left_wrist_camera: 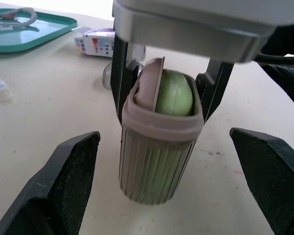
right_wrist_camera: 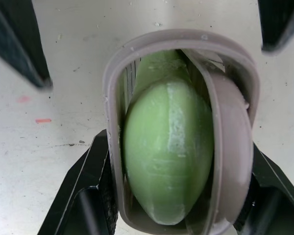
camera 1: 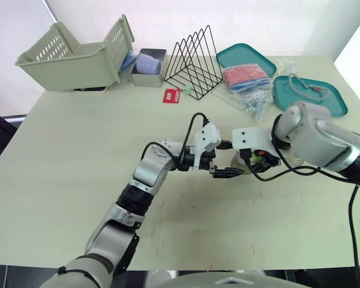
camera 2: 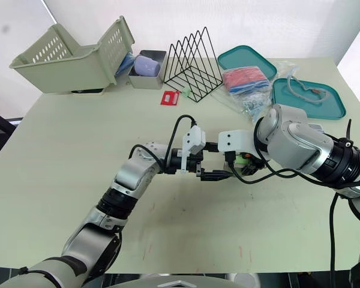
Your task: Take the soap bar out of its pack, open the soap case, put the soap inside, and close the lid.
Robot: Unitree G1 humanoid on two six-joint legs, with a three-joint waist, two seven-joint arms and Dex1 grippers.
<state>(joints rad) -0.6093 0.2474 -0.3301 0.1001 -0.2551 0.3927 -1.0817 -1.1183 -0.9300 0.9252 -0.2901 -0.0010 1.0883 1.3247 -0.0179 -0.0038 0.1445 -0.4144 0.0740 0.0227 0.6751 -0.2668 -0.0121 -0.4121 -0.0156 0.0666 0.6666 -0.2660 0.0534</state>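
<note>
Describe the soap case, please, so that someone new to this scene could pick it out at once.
On the pale table, look just in front of the right-hand teal tray. There the right end effector grips the soap case: a small brownish ribbed tub, standing upright, its lid tilted open over a green soap bar.

Well beyond my left claw [camera 1: 228, 172] stand a wire rack [camera 1: 197, 63] and red card [camera 1: 171, 95], a tipped basket [camera 1: 72, 57] and grey tub [camera 1: 147, 80] farther left, a teal tray [camera 1: 246, 57], plastic bag [camera 1: 247, 78] and second tray [camera 1: 325, 105] farther right.
</note>
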